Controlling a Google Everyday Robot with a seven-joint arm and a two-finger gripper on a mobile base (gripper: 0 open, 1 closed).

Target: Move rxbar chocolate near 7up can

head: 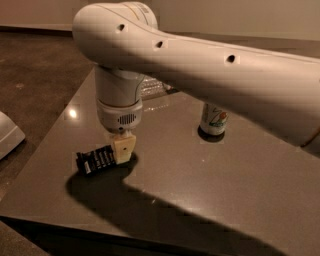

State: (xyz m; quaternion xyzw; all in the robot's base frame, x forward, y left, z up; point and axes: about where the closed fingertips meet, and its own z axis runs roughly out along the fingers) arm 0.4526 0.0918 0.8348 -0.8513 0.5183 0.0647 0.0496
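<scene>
Arm [210,70] reaches in from the right, wrist pointing straight down. Claw [123,150] at right end of rxbar [96,160], front-left of desk [225,185]; grip state can't tell. Can [214,120] well apart, right.

Dark glossy table [210,190] on brown floor [40,65], pale wall [240,15] behind.

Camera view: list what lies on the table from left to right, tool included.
rxbar chocolate → tool, down at the bar's right end → clear plastic bottle, partly behind the arm → 7up can.
</scene>
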